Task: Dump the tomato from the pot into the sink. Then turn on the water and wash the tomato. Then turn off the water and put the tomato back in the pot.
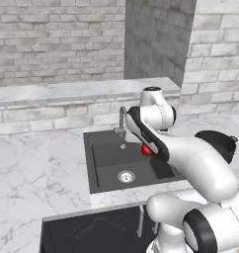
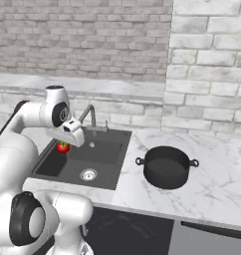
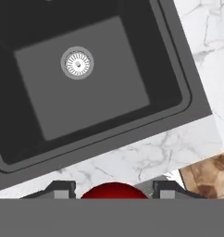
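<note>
My gripper (image 2: 63, 143) is shut on the red tomato (image 2: 62, 147) and holds it in the air over the left part of the dark grey sink (image 2: 110, 149). In the hand view the tomato (image 3: 115, 190) sits between the two fingertips (image 3: 63, 190), with the sink (image 3: 49, 111) and the front counter edge below. From the left base view the tomato (image 1: 147, 150) peeks out beside my forearm. The black pot (image 2: 167, 167) stands upright on the counter right of the sink; its inside looks bare.
The bent-spout faucet (image 2: 90, 115) rises behind the basin, with no water seen running. A round silver drain (image 3: 77, 63) lies in the basin floor. White marble counter (image 2: 217, 189) surrounds the sink. A brick wall and ledge (image 1: 67, 91) stand behind.
</note>
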Motion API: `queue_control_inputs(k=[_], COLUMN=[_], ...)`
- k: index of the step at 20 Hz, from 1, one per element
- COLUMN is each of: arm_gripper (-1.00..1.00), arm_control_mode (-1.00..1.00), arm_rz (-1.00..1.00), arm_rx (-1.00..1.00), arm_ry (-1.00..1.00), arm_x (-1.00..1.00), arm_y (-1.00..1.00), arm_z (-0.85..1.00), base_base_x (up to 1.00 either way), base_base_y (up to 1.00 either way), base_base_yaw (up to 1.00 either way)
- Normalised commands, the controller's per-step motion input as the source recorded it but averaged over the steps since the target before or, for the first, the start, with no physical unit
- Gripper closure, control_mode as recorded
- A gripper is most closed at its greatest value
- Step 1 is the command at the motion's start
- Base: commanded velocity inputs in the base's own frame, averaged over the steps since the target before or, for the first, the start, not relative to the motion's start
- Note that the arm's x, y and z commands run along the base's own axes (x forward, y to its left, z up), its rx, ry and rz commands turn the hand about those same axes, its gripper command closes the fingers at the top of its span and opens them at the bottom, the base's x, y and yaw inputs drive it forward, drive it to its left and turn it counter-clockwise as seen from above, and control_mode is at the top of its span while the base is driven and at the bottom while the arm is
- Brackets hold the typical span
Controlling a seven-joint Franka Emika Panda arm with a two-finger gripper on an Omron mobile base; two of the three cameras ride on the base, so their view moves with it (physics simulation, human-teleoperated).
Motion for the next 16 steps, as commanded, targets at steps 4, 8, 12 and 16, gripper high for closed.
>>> queue_control_inputs(k=[4,8,12,16], arm_gripper=[1.0,1.0,1.0,1.0], arm_control_mode=[-1.0,-1.0,-1.0,-1.0], arm_rz=[0.0,0.0,0.0,0.0], arm_rx=[0.0,0.0,0.0,0.0], arm_ry=[-0.22,-0.06,0.0,0.0], arm_x=[0.11,0.44,0.48,0.39], arm_y=[0.3,-0.01,-0.05,0.0], arm_z=[-0.2,-0.21,-0.27,-0.39], base_base_x=[0.0,0.0,0.0,0.0], base_base_y=[0.0,0.0,0.0,0.0], base_base_yaw=[0.0,0.0,0.0,0.0])
